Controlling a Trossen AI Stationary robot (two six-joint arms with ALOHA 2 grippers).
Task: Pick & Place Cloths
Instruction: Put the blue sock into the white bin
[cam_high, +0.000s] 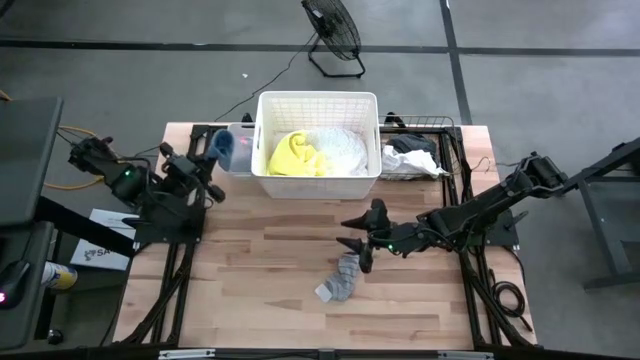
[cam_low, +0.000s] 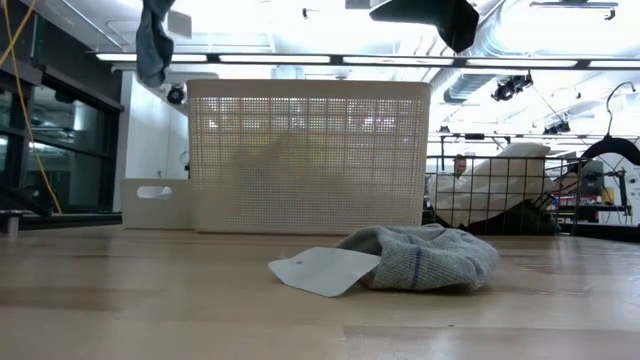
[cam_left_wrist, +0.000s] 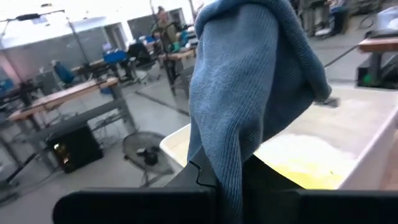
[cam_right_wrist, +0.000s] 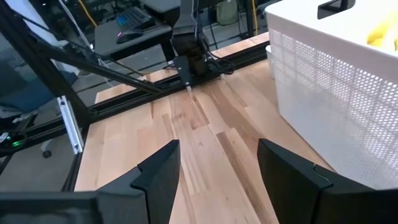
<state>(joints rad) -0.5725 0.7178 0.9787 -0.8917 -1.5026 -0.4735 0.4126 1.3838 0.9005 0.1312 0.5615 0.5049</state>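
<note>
My left gripper (cam_high: 222, 150) is raised beside the white slatted basket's (cam_high: 262, 100) left wall and shut on a blue-grey cloth (cam_left_wrist: 249, 93). That cloth also hangs at the top left of the low view (cam_low: 155, 40). A yellow cloth (cam_high: 295, 155) and a white cloth (cam_high: 345, 150) lie inside the basket. A small grey cloth (cam_high: 340, 280) with a white tag (cam_low: 320, 270) lies rumpled on the table's middle. My right gripper (cam_high: 358, 235) hovers open above the table, just on the far side of the grey cloth, touching nothing (cam_right_wrist: 217, 168). My left gripper holds the blue-grey cloth pinched between its two fingers at a bunched fold (cam_left_wrist: 224, 177). The cloth is lifted clear of the table and drapes over and in front of the fingers, which hides the exact place of contact. Its loose end hangs slack (cam_low: 152, 65).
A wire basket (cam_high: 440, 125) at the table's far right holds white and black cloths (cam_high: 412, 158). A floor fan (cam_high: 335, 35) stands beyond the far edge. Bare wood lies around the grey cloth and toward the near edge (cam_high: 260, 300).
</note>
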